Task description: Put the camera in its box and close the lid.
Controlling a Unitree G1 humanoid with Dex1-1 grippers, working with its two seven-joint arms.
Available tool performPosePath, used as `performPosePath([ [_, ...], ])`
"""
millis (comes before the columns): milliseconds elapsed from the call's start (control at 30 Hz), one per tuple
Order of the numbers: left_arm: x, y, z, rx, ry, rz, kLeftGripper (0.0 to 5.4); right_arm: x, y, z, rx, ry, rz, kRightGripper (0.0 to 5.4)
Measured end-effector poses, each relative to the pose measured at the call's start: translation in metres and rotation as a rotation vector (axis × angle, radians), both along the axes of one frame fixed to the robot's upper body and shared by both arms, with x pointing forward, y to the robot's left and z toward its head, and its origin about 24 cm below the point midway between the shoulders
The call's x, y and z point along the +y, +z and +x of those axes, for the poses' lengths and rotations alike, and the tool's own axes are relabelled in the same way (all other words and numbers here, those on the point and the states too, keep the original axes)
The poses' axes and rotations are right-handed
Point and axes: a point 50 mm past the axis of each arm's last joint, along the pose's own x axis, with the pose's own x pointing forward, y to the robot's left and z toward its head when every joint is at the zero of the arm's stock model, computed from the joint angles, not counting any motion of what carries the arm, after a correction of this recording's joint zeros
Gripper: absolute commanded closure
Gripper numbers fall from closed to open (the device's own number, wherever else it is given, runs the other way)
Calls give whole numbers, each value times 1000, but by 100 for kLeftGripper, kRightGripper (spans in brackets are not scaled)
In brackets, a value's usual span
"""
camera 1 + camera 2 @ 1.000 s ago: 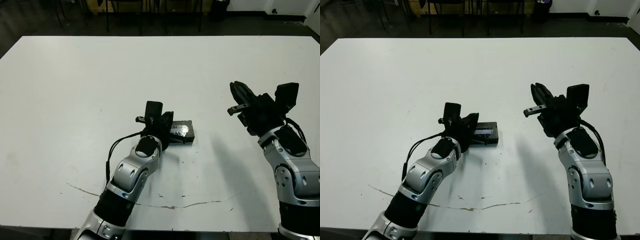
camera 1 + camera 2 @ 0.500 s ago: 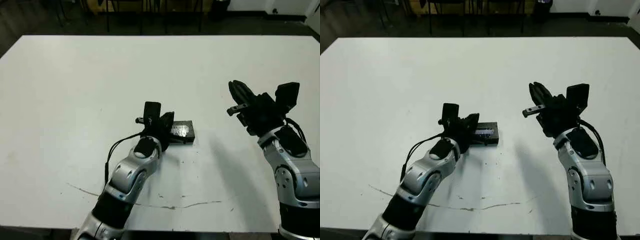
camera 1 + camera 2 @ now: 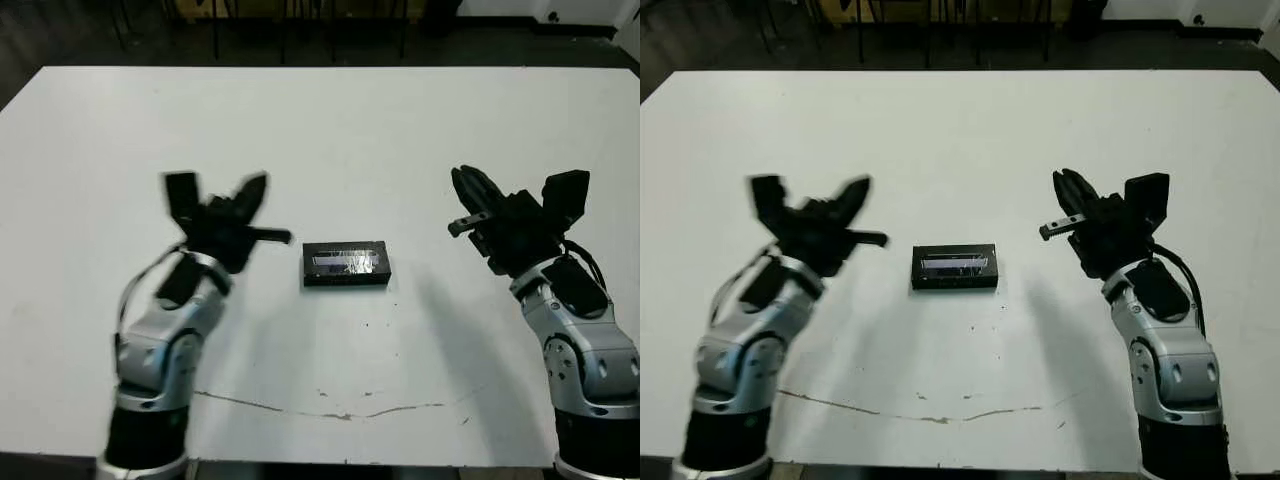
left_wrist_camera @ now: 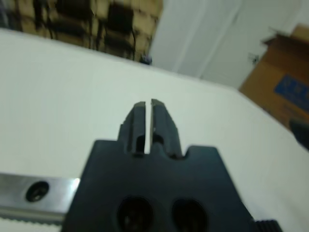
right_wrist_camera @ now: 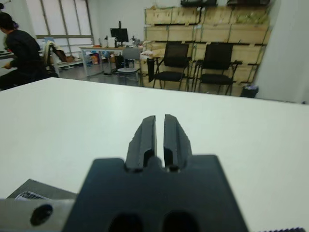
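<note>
Left gripper [image 3: 262, 200]: has swung away from the box, now well apart to its left, blurred; jaws nearly together, holding nothing.
Box [image 3: 346, 263]: mid-table, lid [image 3: 345, 260] on, seemingly closed; camera unseen.
Right gripper [image 3: 466, 195]: raised, unchanged, jaws narrow, empty.

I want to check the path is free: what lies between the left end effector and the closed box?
Nothing: in the left eye view only bare white table separates the left end effector from the closed box.
</note>
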Motion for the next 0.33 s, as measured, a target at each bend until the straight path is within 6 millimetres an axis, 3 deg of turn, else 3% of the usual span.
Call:
performPosePath([
  [133, 34, -2, -3, -136, 177, 224, 537, 0, 1, -1, -47, -25, 1, 540],
  [333, 54, -42, -6, -87, 272, 218, 537, 3, -11, 4, -46, -140, 11, 540],
])
